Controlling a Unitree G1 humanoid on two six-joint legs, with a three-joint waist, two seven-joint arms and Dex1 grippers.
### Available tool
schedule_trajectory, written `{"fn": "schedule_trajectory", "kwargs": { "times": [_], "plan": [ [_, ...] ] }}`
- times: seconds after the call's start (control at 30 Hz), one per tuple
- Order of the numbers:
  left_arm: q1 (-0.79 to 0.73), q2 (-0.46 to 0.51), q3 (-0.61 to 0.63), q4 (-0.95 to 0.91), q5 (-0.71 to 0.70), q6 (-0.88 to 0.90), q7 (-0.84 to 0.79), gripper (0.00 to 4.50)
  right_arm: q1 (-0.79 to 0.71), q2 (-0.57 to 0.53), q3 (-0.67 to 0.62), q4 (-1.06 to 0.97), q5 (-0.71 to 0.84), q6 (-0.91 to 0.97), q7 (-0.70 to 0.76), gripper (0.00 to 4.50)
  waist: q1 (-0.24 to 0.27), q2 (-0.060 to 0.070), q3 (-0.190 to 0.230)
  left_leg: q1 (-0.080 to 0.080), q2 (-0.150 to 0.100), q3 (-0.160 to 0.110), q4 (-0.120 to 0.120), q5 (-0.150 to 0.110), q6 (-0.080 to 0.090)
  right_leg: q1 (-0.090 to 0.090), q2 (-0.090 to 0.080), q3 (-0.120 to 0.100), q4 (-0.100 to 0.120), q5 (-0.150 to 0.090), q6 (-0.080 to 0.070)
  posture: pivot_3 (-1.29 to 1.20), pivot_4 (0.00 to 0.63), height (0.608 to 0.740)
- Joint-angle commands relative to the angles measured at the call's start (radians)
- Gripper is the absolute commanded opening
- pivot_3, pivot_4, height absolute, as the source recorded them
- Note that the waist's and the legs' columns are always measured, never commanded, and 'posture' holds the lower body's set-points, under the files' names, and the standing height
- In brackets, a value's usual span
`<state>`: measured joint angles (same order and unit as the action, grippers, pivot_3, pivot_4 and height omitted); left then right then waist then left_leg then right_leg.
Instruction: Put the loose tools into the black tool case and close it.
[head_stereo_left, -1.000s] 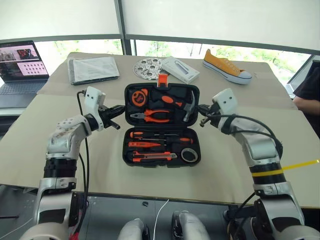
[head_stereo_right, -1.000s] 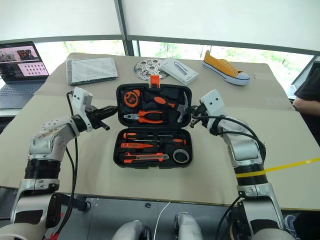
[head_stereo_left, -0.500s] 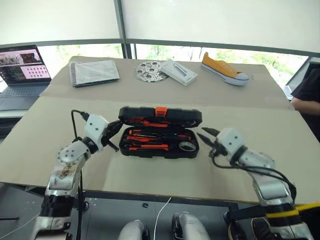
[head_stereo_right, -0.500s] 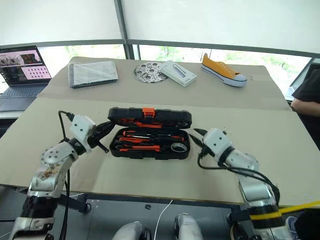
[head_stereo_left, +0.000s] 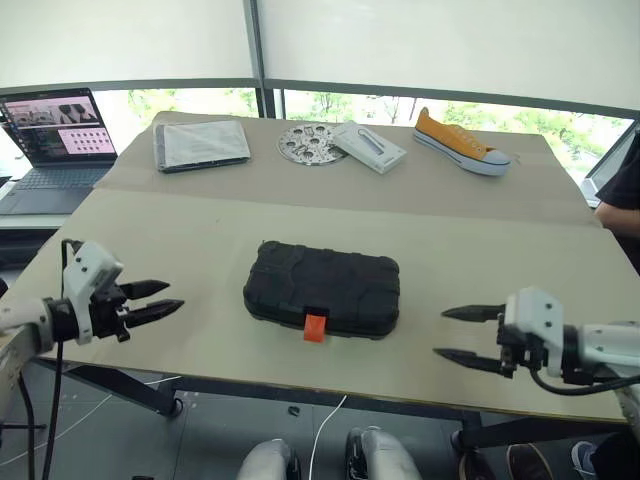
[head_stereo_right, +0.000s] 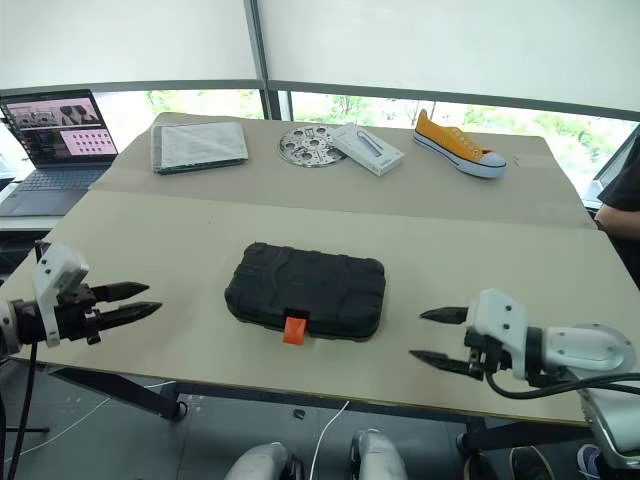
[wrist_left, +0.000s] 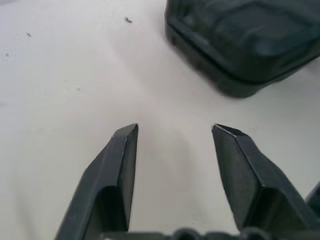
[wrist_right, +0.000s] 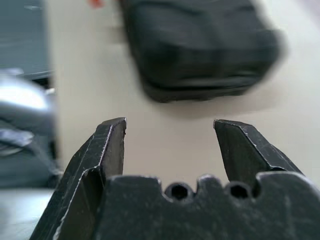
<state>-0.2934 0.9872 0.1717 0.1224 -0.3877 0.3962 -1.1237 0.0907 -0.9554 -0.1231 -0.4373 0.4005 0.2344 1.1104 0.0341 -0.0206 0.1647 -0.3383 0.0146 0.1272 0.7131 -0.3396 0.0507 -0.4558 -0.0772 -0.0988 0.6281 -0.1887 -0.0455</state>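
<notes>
The black tool case (head_stereo_left: 322, 288) lies shut in the middle of the table, bumpy lid up, its orange latch (head_stereo_left: 316, 327) at the near edge. The loose tools are hidden inside it. My left gripper (head_stereo_left: 160, 299) hovers well to the left of the case, open and empty, its fingers pointing toward it. My right gripper (head_stereo_left: 452, 334) is off to the case's right near the table's front edge, also open with nothing between its fingers. The left wrist view shows a corner of the case (wrist_left: 250, 45) ahead of the fingers; the right wrist view shows its end (wrist_right: 200, 50).
At the back of the table lie a grey folded cloth (head_stereo_left: 201, 144), a round perforated metal disc (head_stereo_left: 309, 143), a white box (head_stereo_left: 369, 147) and a yellow sneaker (head_stereo_left: 461, 141). A laptop (head_stereo_left: 55, 135) stands at far left. A person's dark sleeve (head_stereo_left: 625, 190) shows at right.
The case's lid came down from upright to fully shut. Both grippers left the lid, drew back outward and toward the near edge, and opened.
</notes>
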Motion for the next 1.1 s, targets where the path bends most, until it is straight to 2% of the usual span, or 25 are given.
{"fn": "schedule_trajectory", "kwargs": {
  "times": [0.03,0.1,0.13,0.17,0.2,0.33,0.47,0.57,0.67,0.73,0.83,0.9,1.0,1.1],
  "plan": [
    [-0.264,-0.090,-0.179,0.254,0.175,-0.222,-0.048,0.75,-0.060,0.022,0.110,-0.045,-0.064,-0.010,-0.011,1.55,0.004,-0.002,-0.001,-0.001,0.000,0.001,0.001,-0.001,0.001,0.000,0.001,0.000,0.000,0.000,0.000,0.00,0.150,0.733],
    [-0.392,-0.150,-0.245,0.400,0.248,-0.319,-0.054,0.04,-0.106,0.048,0.167,-0.037,-0.092,0.001,-0.027,0.92,0.003,-0.004,-0.001,-0.003,-0.001,0.003,0.002,0.000,0.002,-0.001,0.002,-0.001,0.000,0.001,-0.001,0.00,0.150,0.733],
    [-0.458,-0.188,-0.279,0.480,0.289,-0.378,-0.049,0.00,-0.133,0.063,0.198,-0.025,-0.114,-0.003,-0.031,0.69,0.003,-0.004,-0.001,-0.005,-0.001,0.004,0.004,0.000,0.002,-0.002,0.003,-0.001,0.000,0.005,-0.007,0.00,0.150,0.733],
    [-0.515,-0.221,-0.306,0.550,0.321,-0.429,-0.045,0.00,-0.156,0.076,0.224,-0.012,-0.133,-0.007,-0.034,0.26,0.000,-0.004,-0.001,-0.005,-0.001,0.004,0.005,0.000,0.002,-0.002,0.002,-0.001,0.001,0.005,-0.007,0.00,0.150,0.733],
    [-0.570,-0.256,-0.330,0.619,0.349,-0.473,-0.043,0.00,-0.176,0.087,0.250,0.000,-0.151,-0.012,-0.034,0.05,-0.002,-0.005,-0.001,-0.007,-0.001,0.005,0.006,0.000,0.002,-0.003,0.003,-0.002,0.000,0.005,-0.007,0.00,0.150,0.733],
    [-0.722,-0.369,-0.375,0.833,0.426,-0.599,0.002,0.00,-0.247,0.129,0.323,0.057,-0.216,-0.015,-0.048,0.05,-0.014,-0.005,0.000,-0.013,-0.001,0.008,0.008,0.000,0.003,-0.003,0.004,-0.012,-0.001,0.006,-0.005,0.00,0.150,0.733],
    [-0.778,-0.439,-0.387,0.928,0.454,-0.692,-0.038,0.00,-0.319,0.181,0.347,0.143,-0.297,0.003,-0.127,0.05,-0.026,-0.006,0.000,-0.015,-0.001,0.009,0.008,0.000,0.003,-0.003,0.003,-0.016,-0.002,0.006,-0.003,0.00,0.150,0.733],
    [-0.750,-0.435,-0.398,0.898,0.433,-0.750,-0.200,0.00,-0.371,0.210,0.303,0.232,-0.336,-0.014,-0.202,0.05,-0.037,-0.006,0.000,-0.014,0.000,0.008,0.009,0.000,0.003,-0.003,0.002,-0.016,-0.002,0.006,-0.003,0.00,0.150,0.733],
    [-0.688,-0.402,-0.406,0.775,0.384,-0.694,-0.375,0.00,-0.414,0.215,0.258,0.324,-0.358,-0.025,-0.259,0.05,-0.040,-0.005,0.000,-0.014,0.002,0.009,0.013,0.000,0.003,-0.003,-0.001,-0.016,0.000,0.002,0.004,0.00,0.150,0.733],
    [-0.641,-0.375,-0.399,0.677,0.355,-0.645,-0.427,0.00,-0.423,0.212,0.239,0.363,-0.359,-0.036,-0.269,0.05,-0.044,-0.005,0.000,-0.014,0.002,0.011,0.015,0.000,0.003,-0.003,-0.002,-0.014,0.002,0.002,0.004,0.00,0.150,0.733],
    [-0.611,-0.349,-0.368,0.591,0.328,-0.589,-0.421,0.00,-0.404,0.207,0.213,0.349,-0.329,-0.029,-0.247,0.05,-0.045,-0.005,0.000,-0.014,0.003,0.010,0.016,0.000,0.003,-0.003,-0.002,-0.009,0.002,0.001,0.004,0.00,0.150,0.733],
    [-0.627,-0.336,-0.327,0.560,0.294,-0.512,-0.397,0.00,-0.368,0.192,0.181,0.295,-0.280,-0.001,-0.213,0.05,-0.043,-0.005,0.000,-0.014,0.004,0.010,0.016,0.000,0.003,-0.003,-0.001,-0.009,0.003,0.001,0.003,0.00,0.150,0.733],
    [-0.683,-0.332,-0.273,0.499,0.210,-0.290,-0.401,0.00,-0.308,0.177,0.111,0.196,-0.172,0.069,-0.167,0.05,-0.041,-0.005,0.000,-0.016,0.004,0.009,0.016,0.000,0.003,-0.004,0.000,-0.010,0.003,0.003,-0.001,0.00,0.150,0.733],
    [-0.684,-0.337,-0.292,0.334,0.133,-0.095,-0.462,0.00,-0.250,0.171,0.040,0.064,-0.036,0.186,-0.150,0.05,-0.039,-0.005,0.000,-0.016,0.004,0.009,0.016,0.000,0.004,-0.004,-0.001,-0.010,0.002,0.002,0.002,0.00,0.150,0.733]
  ]
}}
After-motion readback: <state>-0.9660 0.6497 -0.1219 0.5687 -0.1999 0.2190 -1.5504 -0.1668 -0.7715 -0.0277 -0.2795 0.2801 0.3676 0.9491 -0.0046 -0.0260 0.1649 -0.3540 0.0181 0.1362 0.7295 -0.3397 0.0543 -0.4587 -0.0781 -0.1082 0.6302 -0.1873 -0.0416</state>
